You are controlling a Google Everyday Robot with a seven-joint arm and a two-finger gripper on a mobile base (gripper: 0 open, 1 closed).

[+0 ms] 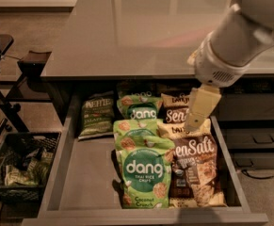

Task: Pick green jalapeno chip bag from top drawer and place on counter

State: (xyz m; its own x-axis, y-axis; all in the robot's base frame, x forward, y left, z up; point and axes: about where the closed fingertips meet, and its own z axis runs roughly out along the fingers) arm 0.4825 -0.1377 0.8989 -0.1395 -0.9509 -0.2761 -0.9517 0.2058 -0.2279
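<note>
The green jalapeno chip bag (97, 116) lies at the back left of the open top drawer (87, 173), dull green with pale lettering on top. My gripper (194, 124) hangs from the white arm over the right side of the drawer, above the brown-and-cream Sea Salt bags (193, 166). It is well to the right of the jalapeno bag and holds nothing that I can see. The glossy grey counter (141, 32) stretches behind and above the drawer.
Bright green dang bags (145, 173) fill the drawer's middle, between the jalapeno bag and the gripper. A black wire basket (19, 168) with green packets stands on the floor at the left. A dark stand (30, 62) is beside the counter's left edge.
</note>
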